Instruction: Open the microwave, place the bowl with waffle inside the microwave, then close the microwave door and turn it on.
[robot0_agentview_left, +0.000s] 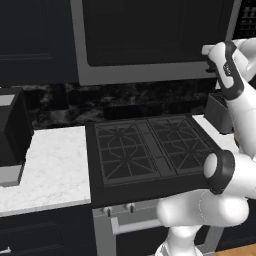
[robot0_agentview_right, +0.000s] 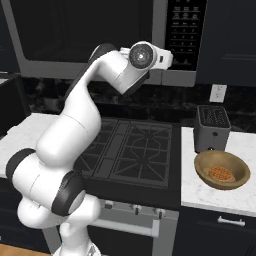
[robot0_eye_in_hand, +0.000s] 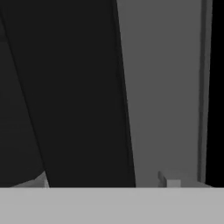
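Overhead, the microwave (robot0_agentview_right: 100, 35) is seen filling the top of both base views, its door (robot0_agentview_left: 155, 35) shut flush and its button panel (robot0_agentview_right: 186, 32) at the upper right of the right base view. The gripper (robot0_agentview_right: 167, 59) is raised to the door's right edge, by the panel; whether it is released or clenched cannot be told. At the lower right of the right base view, the bowl (robot0_agentview_right: 222, 170) with the waffle (robot0_agentview_right: 220, 174) is found on the counter (robot0_agentview_right: 220, 197), just before the toaster (robot0_agentview_right: 212, 128) and right of the stove (robot0_agentview_right: 132, 150).
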